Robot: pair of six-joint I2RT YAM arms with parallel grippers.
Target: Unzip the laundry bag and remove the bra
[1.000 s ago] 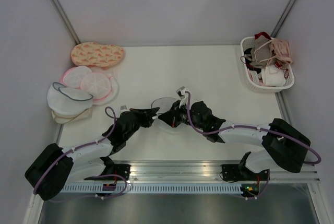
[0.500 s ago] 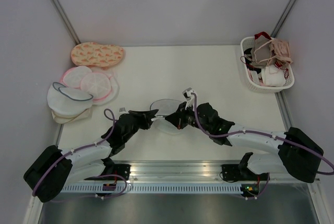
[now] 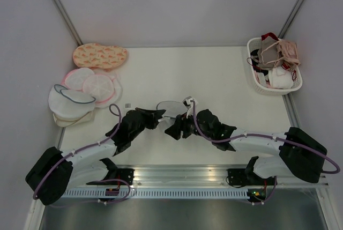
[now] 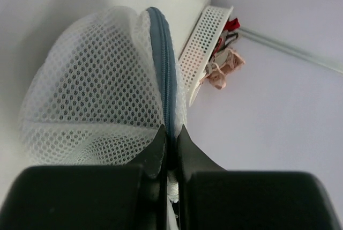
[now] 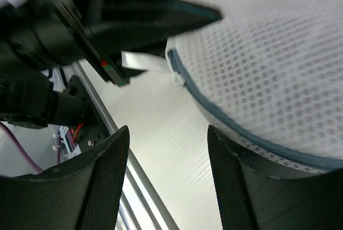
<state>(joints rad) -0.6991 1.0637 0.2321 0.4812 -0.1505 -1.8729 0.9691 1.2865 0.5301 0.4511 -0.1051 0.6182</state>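
Observation:
The laundry bag (image 3: 170, 106), a white mesh dome with a grey-blue zipper rim (image 4: 163, 69), is held up over the table's near middle between both arms. My left gripper (image 3: 158, 116) is shut on the rim at the bag's left side; in the left wrist view its fingertips (image 4: 170, 129) pinch the zipper band. My right gripper (image 3: 174, 128) is at the bag's near edge, open, with bare table between its fingers (image 5: 167, 131). In the right wrist view the bag (image 5: 273, 64) fills the upper right and a white pull tab (image 5: 142, 61) sticks out by the left finger. The bra is hidden.
A white basket (image 3: 274, 88) of mixed bras stands at the back right. Round pink-rimmed mesh bags (image 3: 88, 85) and an orange patterned one (image 3: 100, 56) lie stacked at the left. A metal rail (image 3: 177, 173) runs along the near edge.
My right gripper has gone from shut to open and shifted slightly left and nearer. The left gripper keeps its pinch on the rim.

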